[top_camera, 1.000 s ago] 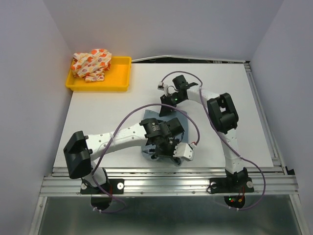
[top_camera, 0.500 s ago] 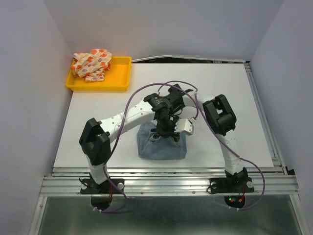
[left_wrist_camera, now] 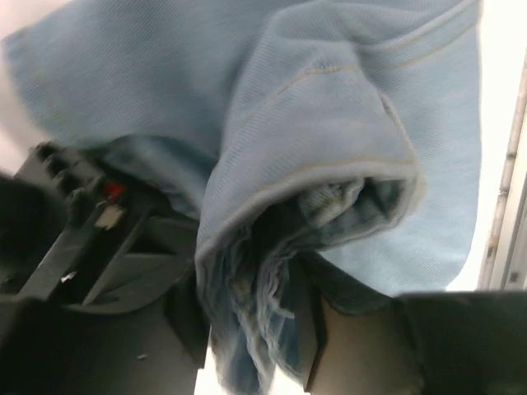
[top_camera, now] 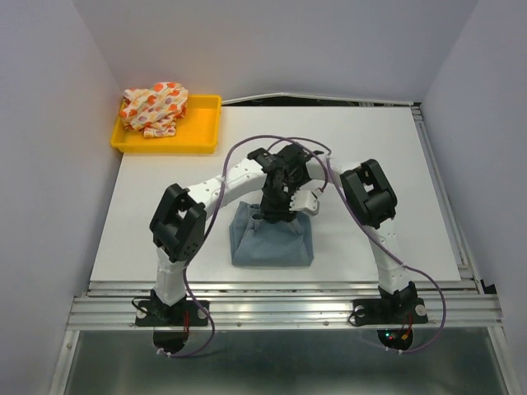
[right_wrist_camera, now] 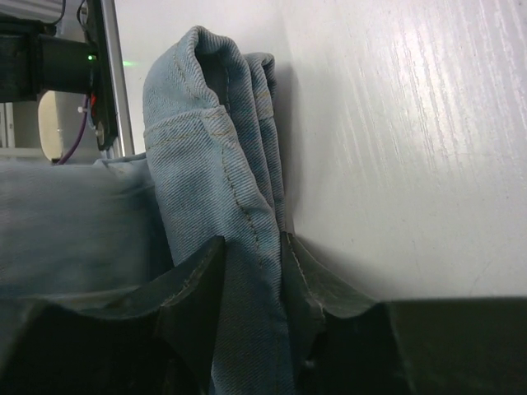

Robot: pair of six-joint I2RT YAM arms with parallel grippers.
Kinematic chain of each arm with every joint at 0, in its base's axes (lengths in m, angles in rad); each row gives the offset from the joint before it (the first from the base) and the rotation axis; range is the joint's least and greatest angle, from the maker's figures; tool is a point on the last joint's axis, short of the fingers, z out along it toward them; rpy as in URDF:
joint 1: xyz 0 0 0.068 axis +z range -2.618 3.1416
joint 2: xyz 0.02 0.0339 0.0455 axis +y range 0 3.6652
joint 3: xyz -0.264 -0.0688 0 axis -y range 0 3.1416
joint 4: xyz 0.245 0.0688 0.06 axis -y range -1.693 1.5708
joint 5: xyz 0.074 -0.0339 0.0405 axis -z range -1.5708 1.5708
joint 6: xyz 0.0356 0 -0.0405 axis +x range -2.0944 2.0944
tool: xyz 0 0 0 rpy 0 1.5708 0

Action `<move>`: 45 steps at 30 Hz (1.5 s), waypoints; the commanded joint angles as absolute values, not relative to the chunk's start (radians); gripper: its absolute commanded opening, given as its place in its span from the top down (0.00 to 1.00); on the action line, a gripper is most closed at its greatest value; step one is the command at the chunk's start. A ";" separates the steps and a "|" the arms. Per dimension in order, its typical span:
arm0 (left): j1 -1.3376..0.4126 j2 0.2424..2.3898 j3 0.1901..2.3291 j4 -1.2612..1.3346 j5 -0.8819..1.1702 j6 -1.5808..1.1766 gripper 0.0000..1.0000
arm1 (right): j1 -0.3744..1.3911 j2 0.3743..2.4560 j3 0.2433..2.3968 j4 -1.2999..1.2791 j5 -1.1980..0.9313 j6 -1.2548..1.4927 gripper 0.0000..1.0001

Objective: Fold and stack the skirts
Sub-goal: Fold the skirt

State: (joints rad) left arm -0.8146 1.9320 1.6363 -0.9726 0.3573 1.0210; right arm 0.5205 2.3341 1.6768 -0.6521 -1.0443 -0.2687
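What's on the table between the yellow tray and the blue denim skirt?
In the top view the table from yellow tray to denim skirt is bare; only the left arm reaches across above it.

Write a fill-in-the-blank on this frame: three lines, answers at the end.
1. The spotted skirt sits bunched in a ____ tray.
2. The left tool and the right tool are each partly open at the blue skirt, not the ____ one.
3. In the overhead view, the tray stands at the far-____ corner of the table.
Answers: yellow; spotted; left.
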 commanded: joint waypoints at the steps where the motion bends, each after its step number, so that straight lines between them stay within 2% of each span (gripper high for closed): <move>1: -0.766 1.910 1.723 -0.948 0.301 1.042 0.44 | 0.541 2.362 1.686 -0.699 -0.953 -0.287 0.56; 5: -0.756 1.869 1.756 -0.931 0.290 1.045 0.33 | 0.541 2.364 1.716 -0.701 -0.940 -0.265 0.47; 8: -0.746 1.809 1.758 -0.882 0.291 0.996 0.30 | 0.541 2.365 1.781 -0.699 -0.888 -0.236 0.34; 11: -0.723 1.731 1.680 -0.830 0.340 0.885 0.31 | 0.493 2.371 1.906 -0.698 -0.847 -0.181 0.27; 14: -0.693 1.623 1.561 -0.732 0.435 0.731 0.32 | 0.422 2.393 2.034 -0.699 -0.839 -0.117 0.26; 16: -0.687 1.524 1.393 -0.651 0.457 0.661 0.32 | 0.400 2.390 2.127 -0.704 -0.815 -0.103 0.26; 17: -0.689 1.476 1.309 -0.573 0.451 0.620 0.32 | 0.400 2.379 2.140 -0.703 -0.798 -0.098 0.30; 20: -0.689 1.465 1.250 -0.494 0.427 0.595 0.33 | 0.400 2.329 2.093 -0.690 -0.807 -0.060 0.41; 21: -0.689 1.492 1.243 -0.488 0.408 0.577 0.35 | 0.400 2.323 2.044 -0.681 -0.842 -0.055 0.49; 24: -0.687 1.545 1.230 -0.463 0.387 0.525 0.37 | 0.409 2.319 1.978 -0.687 -0.847 -0.043 0.57; 26: -0.684 1.554 1.212 -0.417 0.408 0.486 0.37 | 0.410 2.315 1.898 -0.678 -0.857 -0.008 0.57; 31: -0.677 1.563 1.135 -0.324 0.397 0.393 0.32 | 0.410 2.208 1.694 -0.563 -0.896 0.026 0.50; 37: -0.678 1.594 1.109 -0.313 0.431 0.452 0.34 | 0.410 2.109 1.660 -0.586 -0.847 -0.026 0.43; 41: -0.678 1.655 1.138 -0.350 0.426 0.529 0.34 | 0.410 2.169 1.721 -0.637 -0.873 -0.041 0.45; 45: -0.678 1.693 1.147 -0.360 0.390 0.589 0.35 | 0.410 2.267 1.762 -0.646 -0.888 -0.043 0.52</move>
